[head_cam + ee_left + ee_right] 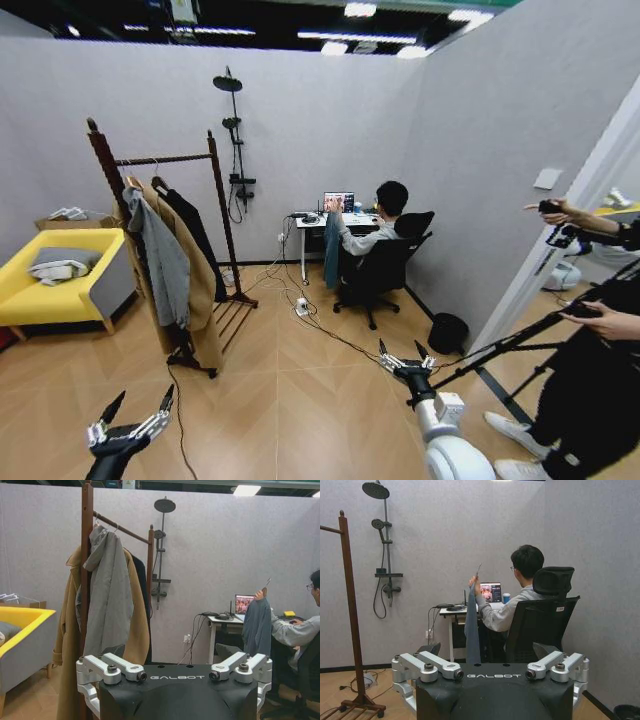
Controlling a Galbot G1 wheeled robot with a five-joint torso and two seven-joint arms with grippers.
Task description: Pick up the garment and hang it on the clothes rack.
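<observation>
The clothes rack (165,159) stands at the back left, dark reddish wood with knobbed posts; its post also rises in the left wrist view (87,540) and the right wrist view (350,595). On its bar the black garment (195,240) hangs behind a long tan coat (205,290) and a grey hooded one (160,255). Only a dark strip of the garment (141,577) shows past the tan coat. My left gripper (140,400) (177,676) is low at the front left, open and empty. My right gripper (400,352) (494,674) is open and empty at the front right.
A yellow armchair (60,300) sits left of the rack. A seated person at a desk (320,222) holds up a slate-blue garment (332,250). Cables (310,322) cross the floor. A black bin (447,333), a tripod (520,340) and standing people are on the right.
</observation>
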